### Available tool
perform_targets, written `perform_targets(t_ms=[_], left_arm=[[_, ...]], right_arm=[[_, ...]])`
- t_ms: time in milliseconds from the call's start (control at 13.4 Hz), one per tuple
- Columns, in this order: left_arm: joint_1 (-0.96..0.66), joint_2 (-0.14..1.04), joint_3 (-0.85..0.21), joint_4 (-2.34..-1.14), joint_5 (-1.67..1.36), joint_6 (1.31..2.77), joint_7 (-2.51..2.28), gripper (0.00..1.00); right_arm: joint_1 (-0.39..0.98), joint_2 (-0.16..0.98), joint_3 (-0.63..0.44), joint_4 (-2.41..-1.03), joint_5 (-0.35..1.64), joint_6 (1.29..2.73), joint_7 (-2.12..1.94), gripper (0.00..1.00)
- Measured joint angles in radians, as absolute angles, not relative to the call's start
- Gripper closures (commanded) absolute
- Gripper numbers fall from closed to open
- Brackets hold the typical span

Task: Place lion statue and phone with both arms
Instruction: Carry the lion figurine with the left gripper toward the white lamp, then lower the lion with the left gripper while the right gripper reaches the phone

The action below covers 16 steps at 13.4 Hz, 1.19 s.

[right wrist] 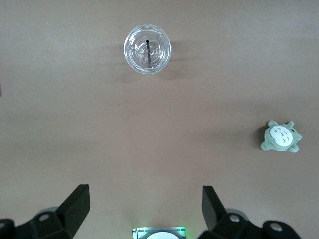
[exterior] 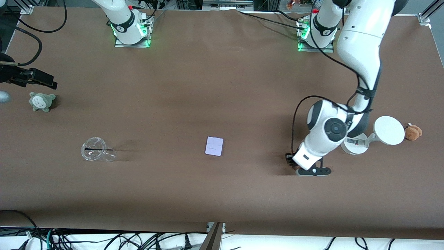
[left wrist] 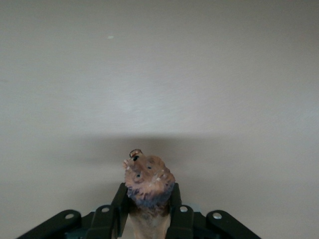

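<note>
Left wrist view: my left claw [left wrist: 148,219] clenched on lion statue [left wrist: 148,180], carrying stage; next, lower onto tabletop [exterior: 222,86]. Right claw [right wrist: 144,206] released, waiting; phone [exterior: 214,146] untouched.

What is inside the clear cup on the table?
The cup holds one thin dark straw and nothing else that shows; through its clear wall only the brown table is seen. The base itself is hard to make out.

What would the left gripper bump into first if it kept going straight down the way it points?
Probably just the bare brown table. The left gripper, shut on the lion statue, points at it with nothing else in the way.
</note>
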<state>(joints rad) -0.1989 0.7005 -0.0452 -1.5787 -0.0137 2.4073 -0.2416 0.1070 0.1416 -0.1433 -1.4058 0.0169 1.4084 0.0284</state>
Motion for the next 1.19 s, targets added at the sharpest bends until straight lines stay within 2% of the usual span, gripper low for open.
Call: perform_targets(t_ms=[223, 893, 1041, 1190], left_arm=[[-0.119, 0.649, -0.046, -1.658, -0.014, 2.415, -0.074, 1.00], [-0.044, 0.646, -0.051, -1.766, -0.014, 2.524, 0.059, 1.00], [-0.041, 0.646, -0.052, -1.769, -0.014, 2.525, 0.062, 0.91], [-0.040, 0.645, -0.053, -1.771, -0.018, 2.525, 0.062, 1.00]], right_arm=[[0.107, 0.150, -0.143, -1.406, 0.017, 1.409, 0.027, 0.00], [0.107, 0.250, -0.144, -1.407, 0.012, 1.431, 0.027, 0.00], [0.114, 0.273, -0.140, -1.408, 0.012, 1.445, 0.028, 0.00], [0.139, 0.304, -0.136, -1.410, 0.014, 1.484, 0.049, 0.00]])
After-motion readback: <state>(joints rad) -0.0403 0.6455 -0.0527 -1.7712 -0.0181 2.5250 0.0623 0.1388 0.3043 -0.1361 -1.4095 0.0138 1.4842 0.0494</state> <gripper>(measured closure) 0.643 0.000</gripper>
